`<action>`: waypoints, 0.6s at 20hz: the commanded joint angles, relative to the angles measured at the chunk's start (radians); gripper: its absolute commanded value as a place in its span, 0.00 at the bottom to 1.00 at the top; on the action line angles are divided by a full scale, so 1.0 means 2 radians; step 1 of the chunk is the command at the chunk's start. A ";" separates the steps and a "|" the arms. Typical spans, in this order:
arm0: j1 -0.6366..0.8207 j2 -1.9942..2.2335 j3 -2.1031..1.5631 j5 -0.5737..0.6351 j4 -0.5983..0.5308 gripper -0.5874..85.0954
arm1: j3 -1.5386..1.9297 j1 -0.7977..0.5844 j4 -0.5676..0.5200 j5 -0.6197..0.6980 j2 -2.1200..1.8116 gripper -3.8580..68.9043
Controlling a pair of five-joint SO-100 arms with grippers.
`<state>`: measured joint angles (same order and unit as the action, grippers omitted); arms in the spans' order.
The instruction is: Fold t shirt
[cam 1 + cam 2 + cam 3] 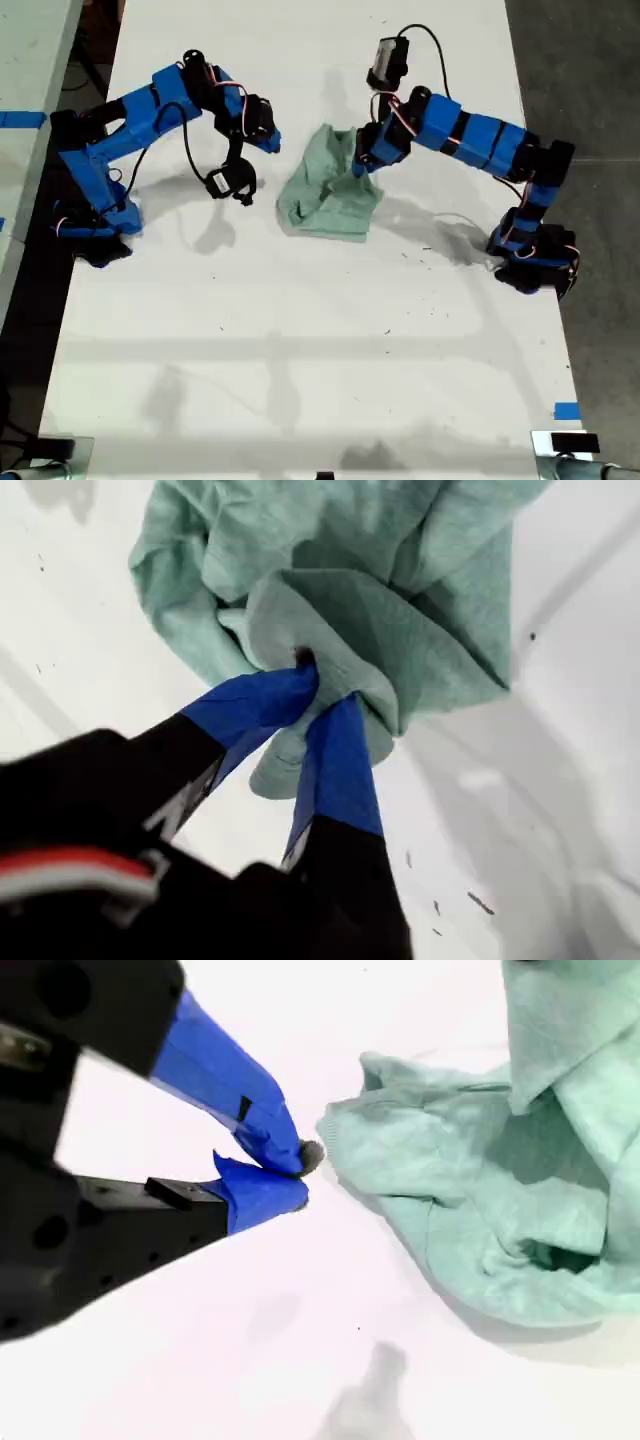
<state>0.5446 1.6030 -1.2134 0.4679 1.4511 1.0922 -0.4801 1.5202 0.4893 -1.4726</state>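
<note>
The pale mint-green t shirt (330, 190) lies bunched and wrinkled on the white table (300, 330), near its middle. My first gripper (362, 160), on the arm at the exterior view's right, is shut on a fold of the t shirt (400, 610); its blue fingertips (270, 695) pinch the cloth and that edge is lifted. My second gripper (243, 190), on the arm at the exterior view's left, hovers just beside the shirt's other edge. Its jaws (295, 1175) are shut with nothing between them, a short gap from the t shirt (480, 1190).
Both arm bases stand near the table's side edges in the exterior view. A blue tape mark (566, 411) sits at the lower right of that view. A second table (25, 60) with blue tape borders the left, and grey floor (590, 80) runs along the right.
</note>
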 commanded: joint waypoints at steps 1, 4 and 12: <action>0.028 -0.003 0.037 0.023 -0.007 0.00 | -0.031 -0.035 -0.003 0.025 -0.044 0.07; 0.043 -0.042 0.041 0.044 -0.015 0.11 | -0.022 -0.057 -0.016 0.038 -0.032 0.24; 0.064 -0.061 0.039 0.048 -0.010 0.21 | -0.016 -0.104 0.039 0.046 -0.068 0.49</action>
<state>0.6366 1.4373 -1.1827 0.5599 1.4266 1.0922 -0.6274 1.5585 0.5538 -1.5048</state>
